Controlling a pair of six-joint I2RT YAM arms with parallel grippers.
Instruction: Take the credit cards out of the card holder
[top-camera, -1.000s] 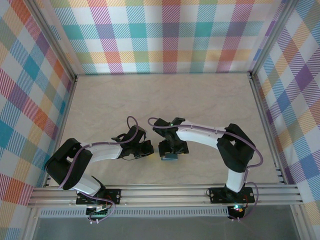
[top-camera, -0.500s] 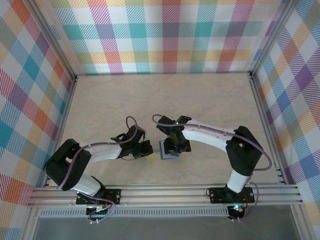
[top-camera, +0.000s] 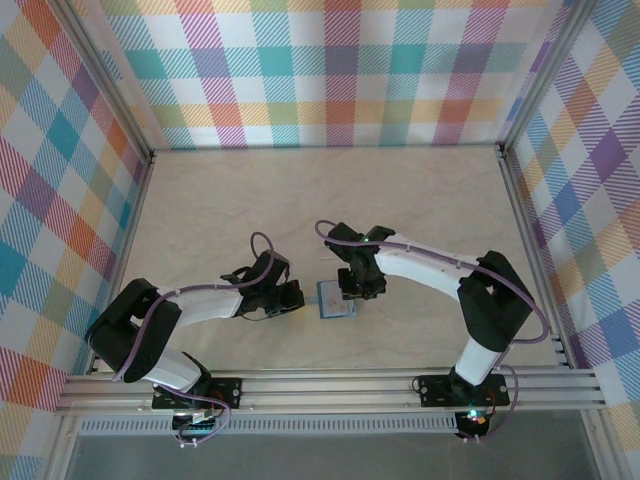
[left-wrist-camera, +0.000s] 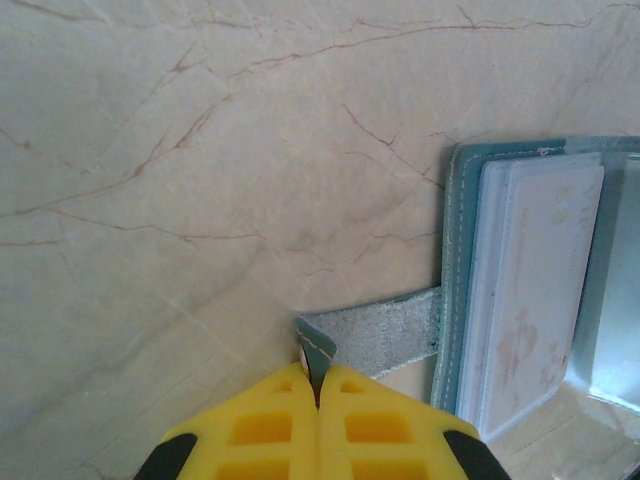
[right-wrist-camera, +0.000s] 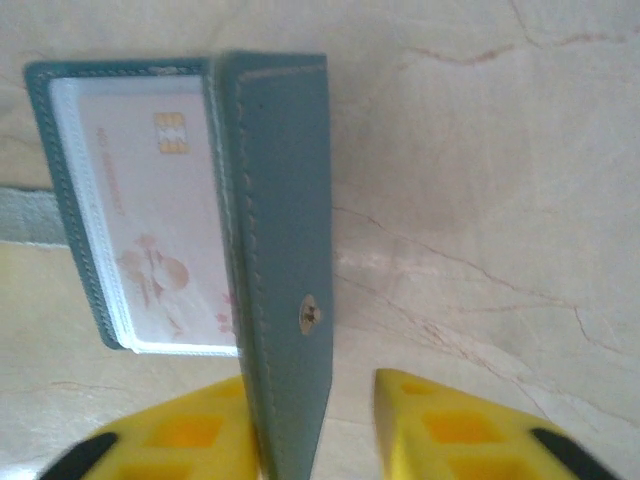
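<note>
The teal card holder (top-camera: 335, 299) lies open on the table between my two grippers. Its pale grey side tab (left-wrist-camera: 385, 330) stretches left, and my left gripper (left-wrist-camera: 318, 372) is shut on the tab's end. A pale credit card (right-wrist-camera: 160, 230) with a gold chip sits in the inner sleeve, also seen as the card (left-wrist-camera: 530, 300) in the left wrist view. The snap flap (right-wrist-camera: 285, 230) stands upright between the fingers of my right gripper (right-wrist-camera: 315, 400). The left finger touches the flap and the right finger (right-wrist-camera: 440, 425) stands apart from it.
The marble-patterned table top (top-camera: 330, 200) stretches back to checked cloth walls on three sides. An aluminium rail (top-camera: 330, 385) runs along the near edge by the arm bases.
The right gripper has shifted right and slightly back and its jaws have narrowed round the flap, uncovering more of the card holder from above. The left arm has held still.
</note>
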